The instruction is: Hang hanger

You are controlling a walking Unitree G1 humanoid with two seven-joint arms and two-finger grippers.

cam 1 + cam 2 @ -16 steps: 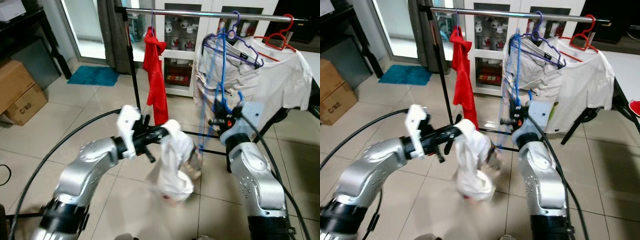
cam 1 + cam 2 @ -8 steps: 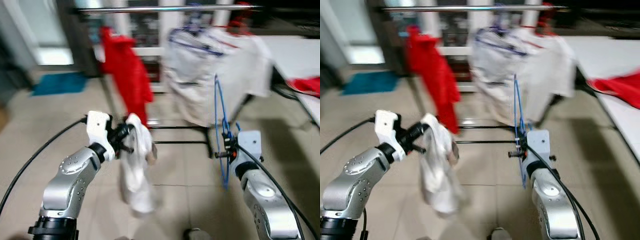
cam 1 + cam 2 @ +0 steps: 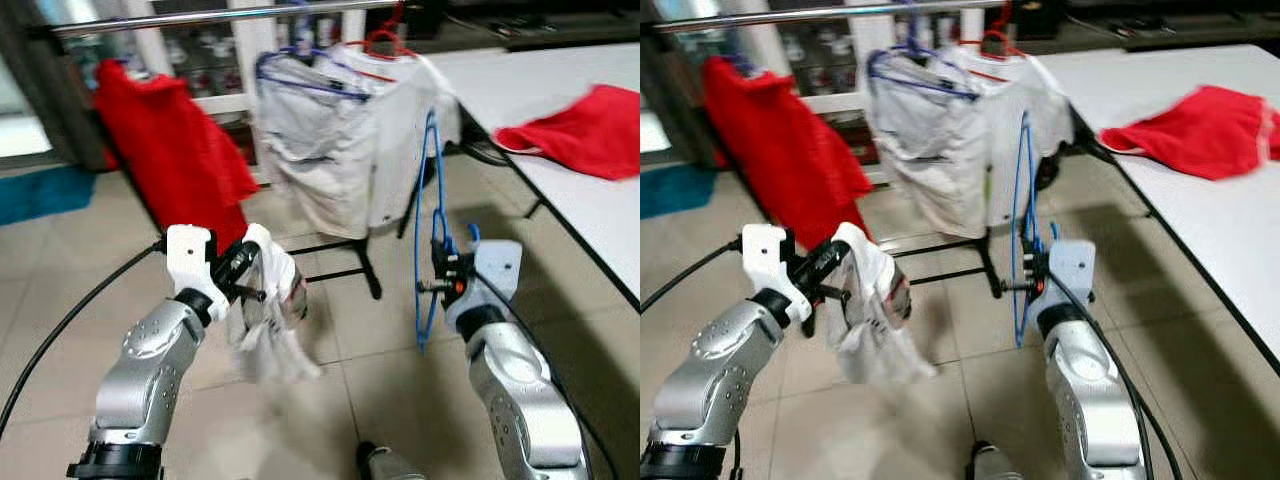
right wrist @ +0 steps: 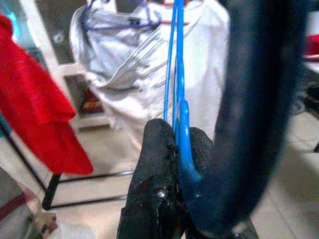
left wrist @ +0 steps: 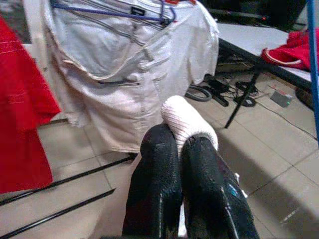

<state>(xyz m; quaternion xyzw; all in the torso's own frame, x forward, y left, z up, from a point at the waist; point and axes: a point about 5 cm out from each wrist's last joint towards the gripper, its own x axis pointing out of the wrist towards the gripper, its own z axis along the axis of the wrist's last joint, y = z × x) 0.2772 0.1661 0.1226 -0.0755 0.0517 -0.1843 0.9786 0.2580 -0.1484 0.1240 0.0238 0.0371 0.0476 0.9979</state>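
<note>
Standing upright in front of the clothes rail (image 3: pixel 215 17), a blue hanger (image 3: pixel 432 215) is pinched low on its frame by the right claw (image 4: pixel 175 144), whose two black fingers are clamped together on the blue wire. The hanger's loop rises toward the rail but stays below it, just before the hung white garments (image 3: pixel 345 150). Those garments sit on a purple hanger (image 3: pixel 300 78) and a red hanger (image 3: pixel 378 42) hooked on the rail. Farther along the rail toward the robot's left hangs a red garment (image 3: pixel 165 150). Below the rail and on that same side, the left claw (image 5: pixel 182 169) is closed on a bunched white cloth (image 3: pixel 270 315), which droops from the fingers above the tiled floor (image 3: pixel 330 400). Beyond the rail's other end, to the robot's right, a white table (image 3: pixel 560 90) carries a crumpled red cloth (image 3: pixel 575 130). The rail's black base bars (image 3: pixel 335 270) rest on the floor beneath the hung clothes.
</note>
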